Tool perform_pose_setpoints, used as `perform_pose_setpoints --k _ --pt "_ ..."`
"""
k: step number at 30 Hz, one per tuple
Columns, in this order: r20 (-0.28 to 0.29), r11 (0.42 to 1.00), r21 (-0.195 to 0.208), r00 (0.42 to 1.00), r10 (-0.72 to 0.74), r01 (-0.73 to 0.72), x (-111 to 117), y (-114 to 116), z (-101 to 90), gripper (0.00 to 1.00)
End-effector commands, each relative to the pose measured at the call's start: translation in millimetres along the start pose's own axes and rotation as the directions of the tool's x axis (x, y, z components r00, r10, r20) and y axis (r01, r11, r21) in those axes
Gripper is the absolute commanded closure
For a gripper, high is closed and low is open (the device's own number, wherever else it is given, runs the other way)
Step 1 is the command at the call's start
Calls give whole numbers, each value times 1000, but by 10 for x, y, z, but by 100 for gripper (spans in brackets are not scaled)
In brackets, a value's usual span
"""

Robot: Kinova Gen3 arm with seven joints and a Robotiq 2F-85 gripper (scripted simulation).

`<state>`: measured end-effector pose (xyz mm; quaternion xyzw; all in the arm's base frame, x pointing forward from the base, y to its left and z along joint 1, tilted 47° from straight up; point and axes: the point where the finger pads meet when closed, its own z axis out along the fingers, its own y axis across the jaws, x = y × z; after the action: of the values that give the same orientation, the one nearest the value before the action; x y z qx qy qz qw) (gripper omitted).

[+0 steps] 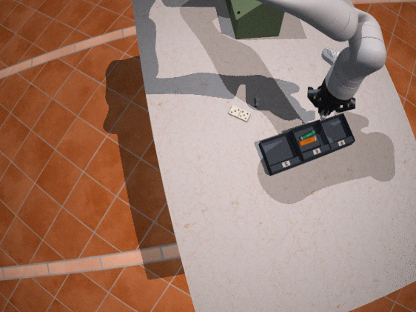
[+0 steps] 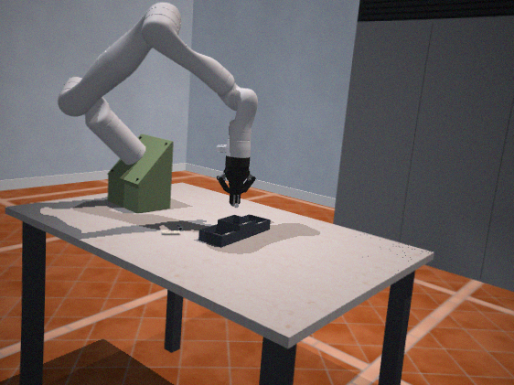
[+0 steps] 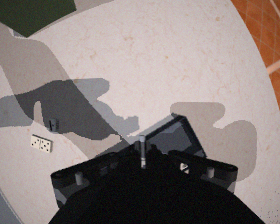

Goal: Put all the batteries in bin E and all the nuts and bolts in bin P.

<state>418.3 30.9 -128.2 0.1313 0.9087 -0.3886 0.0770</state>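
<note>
My gripper (image 1: 324, 114) (image 2: 234, 200) (image 3: 142, 148) is shut on a small grey bolt (image 3: 143, 147) (image 2: 235, 205), which points down from the fingertips. It hangs above the back edge of the right-hand compartment (image 1: 336, 127) (image 3: 170, 136) of the dark three-part bin row (image 1: 274, 152) (image 2: 215, 238). The middle compartment holds a green battery (image 1: 308, 134) and an orange battery (image 1: 307, 141). The left compartment, marked S (image 1: 286, 164), looks empty. A small dark piece (image 1: 256, 101) (image 3: 53, 123) lies on the table left of the bins; I cannot tell what kind it is.
A white domino (image 1: 239, 113) (image 2: 170, 232) (image 3: 41, 142) lies on the table near the small dark piece. The green arm pedestal (image 1: 255, 15) (image 2: 146, 179) stands at the far end of the table. The table's right edge (image 1: 401, 101) runs near the bins.
</note>
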Motion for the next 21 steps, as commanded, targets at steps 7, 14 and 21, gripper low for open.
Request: perform_pose_setpoints --k 7,14,21 --pt "6 925 0 925 380 -380 -145 521 17 100" --pt "6 772 -2 772 636 -636 -152 540 17 100" --pt "5 549 -4 549 836 -836 -152 540 17 100"
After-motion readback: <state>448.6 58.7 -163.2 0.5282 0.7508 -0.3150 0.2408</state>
